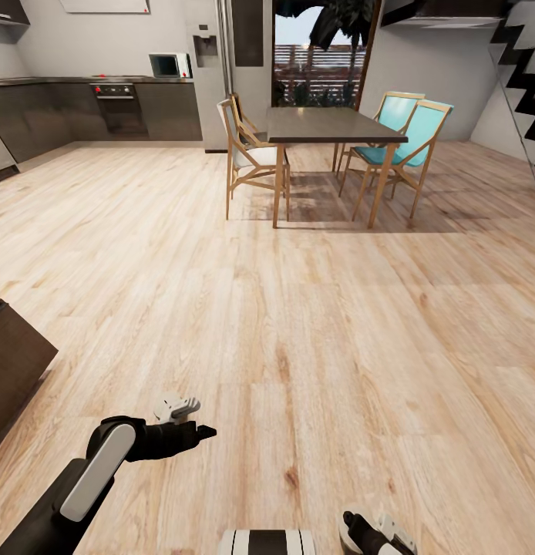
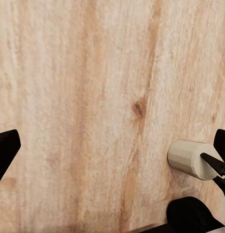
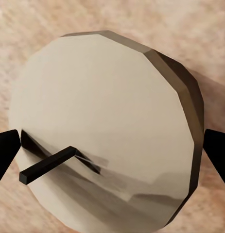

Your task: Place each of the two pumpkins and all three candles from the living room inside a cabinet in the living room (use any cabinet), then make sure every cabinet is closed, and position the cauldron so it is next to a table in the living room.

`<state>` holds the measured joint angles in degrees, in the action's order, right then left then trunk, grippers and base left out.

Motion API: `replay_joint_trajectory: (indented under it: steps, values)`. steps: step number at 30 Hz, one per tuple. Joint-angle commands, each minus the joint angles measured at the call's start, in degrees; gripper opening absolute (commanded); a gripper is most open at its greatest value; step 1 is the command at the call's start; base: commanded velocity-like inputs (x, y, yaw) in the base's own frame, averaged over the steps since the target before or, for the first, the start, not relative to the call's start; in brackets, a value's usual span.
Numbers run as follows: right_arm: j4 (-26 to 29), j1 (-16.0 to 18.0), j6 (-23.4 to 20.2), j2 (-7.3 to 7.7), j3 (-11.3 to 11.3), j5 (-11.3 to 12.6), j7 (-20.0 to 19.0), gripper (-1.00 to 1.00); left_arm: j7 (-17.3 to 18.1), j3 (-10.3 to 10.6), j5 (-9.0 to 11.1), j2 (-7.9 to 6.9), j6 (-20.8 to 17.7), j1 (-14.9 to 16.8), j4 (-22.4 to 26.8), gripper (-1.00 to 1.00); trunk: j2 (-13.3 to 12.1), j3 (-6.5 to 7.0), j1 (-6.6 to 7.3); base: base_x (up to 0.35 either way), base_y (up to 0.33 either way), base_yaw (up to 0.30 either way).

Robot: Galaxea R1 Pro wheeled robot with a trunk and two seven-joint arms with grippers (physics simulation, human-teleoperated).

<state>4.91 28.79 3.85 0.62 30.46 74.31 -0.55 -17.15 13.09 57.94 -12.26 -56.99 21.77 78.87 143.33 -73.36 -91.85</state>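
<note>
Left end effector [image 1: 192, 417] is hanging released over the wooden floor [image 1: 298, 324] in the head view. Its wrist view is showing a candle [image 2: 192, 158] beside it. Right end effector [image 3: 112, 150] is grasping that cream candle [image 3: 102, 131], wick [image 3: 48, 164] pointing toward its camera, long axis end-on.

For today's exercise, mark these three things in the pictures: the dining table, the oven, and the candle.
dining table [image 1: 329, 123], head view, bare dark tabletop.
oven [image 1: 117, 104], head view, its door.
candle [image 3: 97, 111], right wrist view, pale flat top face.
</note>
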Motion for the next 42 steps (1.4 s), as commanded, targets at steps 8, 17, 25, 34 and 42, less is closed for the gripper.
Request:
replay_joint_trajectory:
  steps: [8,17,25,34,42]
  values:
    - [-3.1,0.0,0.3,0.05,0.3,0.8,0.1,-1.00,-0.6,0.1,0.6,0.02,0.0,0.0,0.0,1.00,0.0,0.18,0.02,0.000,0.000,0.000]
    - [-3.1,0.0,0.2,0.06,0.3,0.9,0.1,-1.00,-0.6,0.0,0.6,0.04,0.0,0.0,0.0,1.00,0.0,0.62,0.07,0.000,0.000,0.000]
    - [-3.1,0.0,0.2,0.07,0.3,0.8,0.1,-1.00,-0.5,0.0,0.6,0.04,0.0,0.0,0.0,1.00,-0.1,1.29,0.15,0.000,0.000,0.000]
    - [-3.1,0.0,0.3,0.09,0.3,0.9,-0.7,-1.00,-0.6,0.0,0.6,0.04,0.0,0.0,0.0,1.00,-3.3,2.94,1.93,0.000,0.000,0.000]
    - [-3.1,0.0,0.4,0.12,0.3,0.9,-6.3,-1.00,-0.5,0.0,0.6,0.04,0.0,0.0,0.0,1.00,-6.5,4.38,3.69,0.000,0.000,0.000]
